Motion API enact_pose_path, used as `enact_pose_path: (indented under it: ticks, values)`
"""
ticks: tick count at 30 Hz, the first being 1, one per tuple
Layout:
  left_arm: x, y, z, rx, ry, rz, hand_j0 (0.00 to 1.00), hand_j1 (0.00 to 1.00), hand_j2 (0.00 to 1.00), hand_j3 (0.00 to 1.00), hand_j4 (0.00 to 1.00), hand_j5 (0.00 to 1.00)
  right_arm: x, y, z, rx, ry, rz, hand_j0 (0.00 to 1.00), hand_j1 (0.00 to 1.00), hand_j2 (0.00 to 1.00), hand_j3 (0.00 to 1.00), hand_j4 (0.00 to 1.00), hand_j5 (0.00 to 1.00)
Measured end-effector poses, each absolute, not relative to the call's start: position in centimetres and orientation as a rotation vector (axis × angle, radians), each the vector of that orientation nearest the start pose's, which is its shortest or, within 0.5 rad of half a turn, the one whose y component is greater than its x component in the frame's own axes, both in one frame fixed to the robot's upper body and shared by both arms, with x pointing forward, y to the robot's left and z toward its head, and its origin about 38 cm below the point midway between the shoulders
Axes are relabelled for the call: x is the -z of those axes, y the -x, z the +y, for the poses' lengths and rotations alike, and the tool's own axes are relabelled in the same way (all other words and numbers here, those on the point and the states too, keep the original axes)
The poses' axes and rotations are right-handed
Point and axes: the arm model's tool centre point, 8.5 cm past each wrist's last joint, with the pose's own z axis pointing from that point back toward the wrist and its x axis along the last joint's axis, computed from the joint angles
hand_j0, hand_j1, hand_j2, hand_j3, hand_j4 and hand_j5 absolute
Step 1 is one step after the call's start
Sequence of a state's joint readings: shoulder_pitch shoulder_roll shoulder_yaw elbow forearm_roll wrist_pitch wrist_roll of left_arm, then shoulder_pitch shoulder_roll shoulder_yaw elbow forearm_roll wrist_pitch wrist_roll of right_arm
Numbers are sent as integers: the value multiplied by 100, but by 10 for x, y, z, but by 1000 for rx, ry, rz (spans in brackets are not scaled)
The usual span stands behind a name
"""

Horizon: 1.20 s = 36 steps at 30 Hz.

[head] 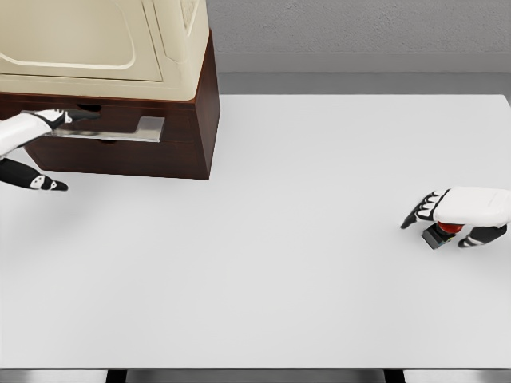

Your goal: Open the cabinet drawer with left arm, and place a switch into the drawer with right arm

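**Right hand on the switch, left at the drawer handle**

The switch (444, 232), red-topped on a dark base, sits at the white table's (263, 271) right side, the right hand (459, 214) curled over it. Far left, the left hand (44, 148) reaches the cabinet's (188, 132) metal drawer handle (120, 130), fingers extended along it, thumb splayed below.

The table (263, 263) looks smooth, white and matt; on its far left stands the cabinet (204, 112), dark brown wood with a soft shine; its drawer handle (120, 130) looks like pale brushed metal; the box on top of the cabinet (104, 40) is cream, smooth and plastic-looking; the left hand (36, 148) by the handle and the right hand (459, 211), far right of the cabinet, look like hard white plastic with black joints; the switch (444, 232) has a shiny red button on a dark base.
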State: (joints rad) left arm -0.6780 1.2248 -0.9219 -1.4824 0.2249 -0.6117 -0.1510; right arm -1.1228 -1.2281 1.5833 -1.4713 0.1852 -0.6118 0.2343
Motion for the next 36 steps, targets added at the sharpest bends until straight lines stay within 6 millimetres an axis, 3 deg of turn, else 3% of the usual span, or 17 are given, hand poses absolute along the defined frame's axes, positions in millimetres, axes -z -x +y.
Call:
enact_pose_path:
  ticks: [15,29,36]
  values:
    - [-241,-390,399,1548,-243,-1606,100,100,100,100,100,100,-182,-373,-392,-2181,224,-1064,47,47,47,47,47,47]
    - [-228,-383,401,1511,-201,-1584,100,100,100,100,100,100,-190,-378,-386,-2192,244,-1094,41,41,41,41,41,41]
    - [-237,-372,403,1533,-189,-1572,100,100,100,100,100,100,-206,-387,-375,-2189,269,-1160,41,41,41,41,41,41]
